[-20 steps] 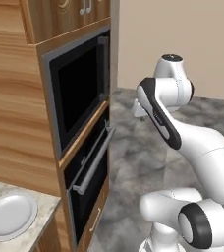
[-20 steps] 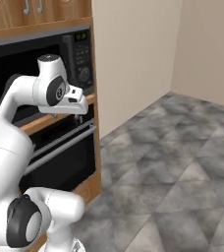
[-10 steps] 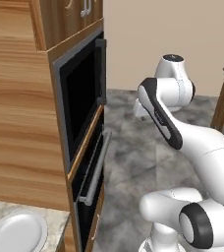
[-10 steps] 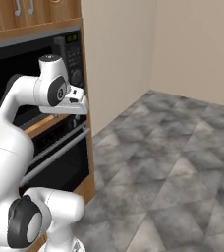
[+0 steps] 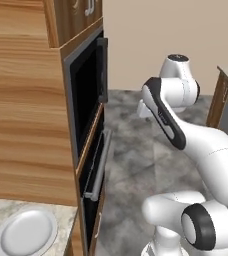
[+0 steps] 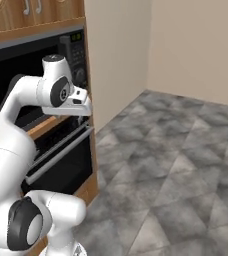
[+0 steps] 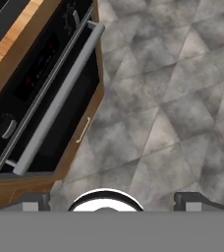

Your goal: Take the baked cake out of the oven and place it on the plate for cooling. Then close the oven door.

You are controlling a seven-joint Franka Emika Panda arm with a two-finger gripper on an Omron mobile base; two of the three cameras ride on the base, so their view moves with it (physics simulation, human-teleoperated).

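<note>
The plate [image 5: 27, 234] waits on the counter at the near left, bare, just beside the cabinet that holds the oven [image 5: 93, 176]. The oven door [image 7: 50, 106] stands shut, its silver bar handle [image 7: 57, 101] running below the knobs; the cake is hidden — presumably inside. The gripper [image 7: 111, 198] hangs above the floor, to the right of the door, fingers spread wide and holding nothing. Doing this step well likely means coming squarely onto the handle's middle — then pulling the door down and outward.

Grey marbled tile floor [image 6: 186, 165], plain beige walls [image 6: 196, 45], tall wood-grain cabinetry [image 5: 26, 120] on the left.
</note>
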